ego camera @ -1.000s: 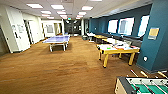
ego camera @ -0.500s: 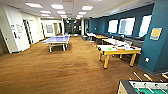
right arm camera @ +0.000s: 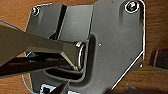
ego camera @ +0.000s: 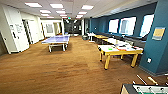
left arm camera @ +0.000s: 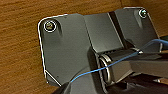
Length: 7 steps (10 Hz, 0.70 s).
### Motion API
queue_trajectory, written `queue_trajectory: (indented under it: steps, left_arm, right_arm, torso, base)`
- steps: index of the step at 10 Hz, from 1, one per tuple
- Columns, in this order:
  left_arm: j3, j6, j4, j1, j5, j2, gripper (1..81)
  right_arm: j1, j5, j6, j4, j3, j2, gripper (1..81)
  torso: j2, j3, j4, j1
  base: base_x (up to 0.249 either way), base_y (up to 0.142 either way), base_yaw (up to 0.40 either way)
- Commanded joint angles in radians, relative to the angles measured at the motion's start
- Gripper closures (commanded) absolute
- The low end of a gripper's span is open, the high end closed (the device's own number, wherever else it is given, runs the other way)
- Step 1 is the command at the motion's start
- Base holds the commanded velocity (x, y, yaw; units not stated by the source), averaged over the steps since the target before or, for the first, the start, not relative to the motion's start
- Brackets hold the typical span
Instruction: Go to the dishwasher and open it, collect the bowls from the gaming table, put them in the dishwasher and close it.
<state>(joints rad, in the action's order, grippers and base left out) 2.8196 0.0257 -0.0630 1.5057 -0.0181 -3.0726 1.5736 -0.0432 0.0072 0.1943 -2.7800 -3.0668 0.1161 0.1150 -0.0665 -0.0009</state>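
The gaming table (ego camera: 119,52), white-topped with a yellow frame and legs, stands at the right of the head view by the teal wall. A small bright green spot on its near end looks like a bowl (ego camera: 110,49). Other small things lie on the top, too blurred to name. The dishwasher is out of view. Both wrist views look down past the robot's own dark plate onto the wooden floor.
A blue ping-pong table (ego camera: 57,40) stands mid-room at the left. A corner of a foosball table (ego camera: 145,89) is close at the lower right. More tables (ego camera: 101,37) line the windowed wall behind. Wide brown floor (ego camera: 62,70) lies ahead.
The whole head view has shifted a little. The gaming table looks slightly larger and the foosball corner sits lower in the picture, so the camera has moved forward.
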Motion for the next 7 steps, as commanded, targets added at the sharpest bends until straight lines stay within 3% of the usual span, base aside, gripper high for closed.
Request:
queue_trajectory:
  steps: [1,7]
  left_arm:
    - [0.001,0.002,0.006,-0.055,0.053,0.0,1.0]
    - [0.001,0.002,0.006,-0.057,0.053,0.001,1.0]
  right_arm:
    - [-0.049,0.048,-0.003,0.002,0.004,-0.005,1.0]
    - [-0.045,0.048,-0.001,0.001,0.004,-0.003,1.0]
  torso:
    - [0.0,0.0,0.0,0.001]
    - [0.0,0.0,0.0,0.001]
  base:
    - [0.133,0.0,0.0]
    - [0.133,0.0,0.0]
